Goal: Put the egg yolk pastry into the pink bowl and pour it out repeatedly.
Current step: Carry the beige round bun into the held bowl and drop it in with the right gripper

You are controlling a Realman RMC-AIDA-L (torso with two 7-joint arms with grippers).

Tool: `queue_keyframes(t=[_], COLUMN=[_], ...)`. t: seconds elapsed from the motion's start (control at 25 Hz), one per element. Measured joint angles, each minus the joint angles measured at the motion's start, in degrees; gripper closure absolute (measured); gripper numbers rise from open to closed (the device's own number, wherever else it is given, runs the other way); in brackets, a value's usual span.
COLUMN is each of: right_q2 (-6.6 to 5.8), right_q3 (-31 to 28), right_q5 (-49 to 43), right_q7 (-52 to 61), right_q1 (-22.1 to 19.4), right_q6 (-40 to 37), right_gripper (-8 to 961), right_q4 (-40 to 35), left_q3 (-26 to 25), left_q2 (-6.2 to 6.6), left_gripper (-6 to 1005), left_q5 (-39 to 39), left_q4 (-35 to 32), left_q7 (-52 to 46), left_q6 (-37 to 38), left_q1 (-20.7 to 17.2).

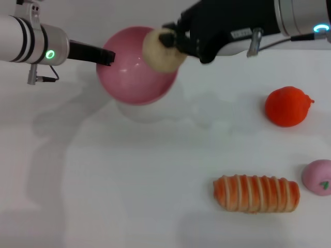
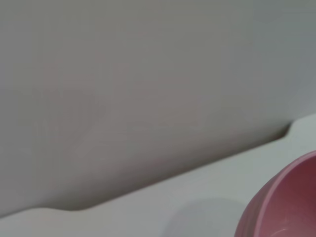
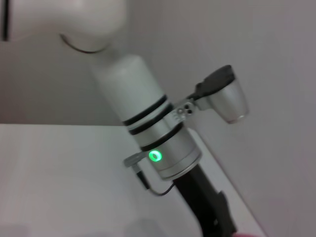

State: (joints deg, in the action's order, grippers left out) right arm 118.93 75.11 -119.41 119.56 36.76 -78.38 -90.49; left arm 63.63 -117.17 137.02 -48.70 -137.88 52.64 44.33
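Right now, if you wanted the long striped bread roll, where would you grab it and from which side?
Probably across the middle of the striped bread roll, coming straight down from above. It lies flat and lengthwise on the table, so its narrow width suits the tool; the pink bun sits close to one end.

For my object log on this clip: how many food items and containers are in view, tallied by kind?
Egg yolk pastry: 1
Striped bread roll: 1
Pink bun with a green mark: 1
Orange-red round fruit: 1
Pink bowl: 1
Total: 5
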Motion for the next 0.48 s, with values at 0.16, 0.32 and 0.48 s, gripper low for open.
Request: queue_keyframes(t=[0.16,0.32,0.48], right_q2=[-0.06,-0.11,-0.10], right_q3=[1.2,2.2,2.5], right_q5=[0.5,0.7,0.9], right_q7=[-1.1,-2.0,-2.8], right_q1=[0.3,0.7,0.8], right_q6=[5.0,10.3,13.0], right_gripper=[885,826,712], right_q4=[4.6,9.0,11.3], left_q3=[0.3,0.6,2.5], left_q2=[-0.31,-0.48,-0.65], left_gripper=[934,933,933], left_q5=[-0.2,-0.4,-0.6], left_q4=[-0.3,-0.3,-0.3], left_q7=[0.0,-0.1,-0.4], left_q6=[2.0,2.7,3.2], left_q1=[0.4,0.6,1.0])
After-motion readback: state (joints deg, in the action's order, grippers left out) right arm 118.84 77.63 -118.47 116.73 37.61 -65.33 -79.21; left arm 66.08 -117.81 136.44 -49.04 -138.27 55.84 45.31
